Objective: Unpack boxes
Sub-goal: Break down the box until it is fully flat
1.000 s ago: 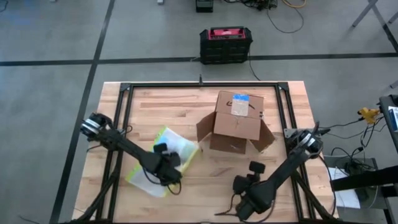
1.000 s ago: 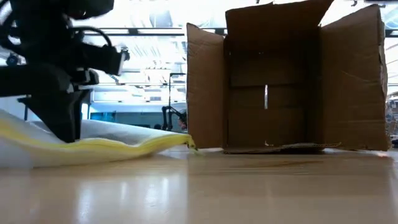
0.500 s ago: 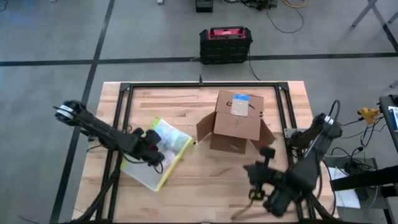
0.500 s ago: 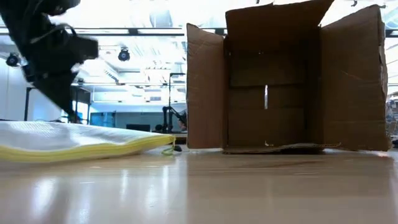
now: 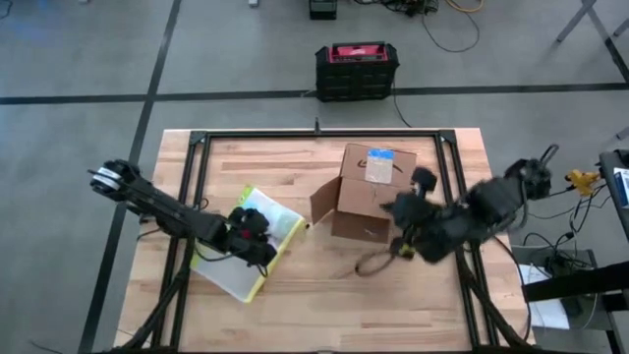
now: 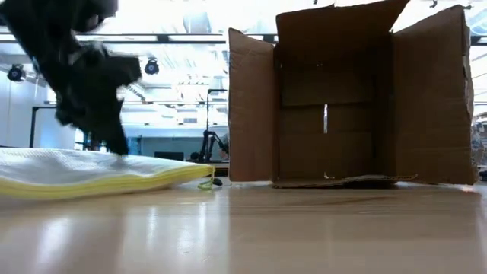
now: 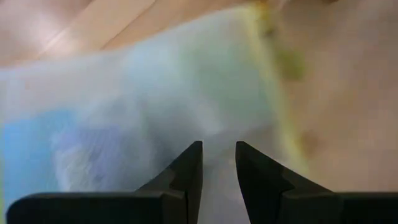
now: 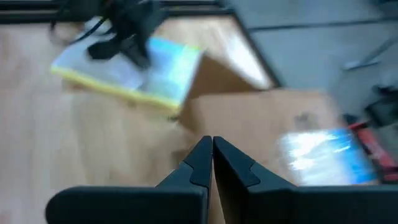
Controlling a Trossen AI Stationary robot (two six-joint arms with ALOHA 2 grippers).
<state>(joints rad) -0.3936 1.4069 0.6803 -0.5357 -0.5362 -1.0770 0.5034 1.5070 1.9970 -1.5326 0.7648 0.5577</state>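
Evidently brown cardboard box [image 5: 373, 194], flaps open

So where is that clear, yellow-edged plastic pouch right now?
From above, the clear yellow-edged plastic pouch lies flat on the wooden table's left half, beside the open brown cardboard box, with the left gripper on it.

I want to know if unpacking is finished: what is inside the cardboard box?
In the low view the cardboard box lies on its side, open toward the camera; only its bare back wall and floor show, nothing inside. The side flaps hide the inner corners. The clear yellow-edged pouch lies outside, under the left gripper.
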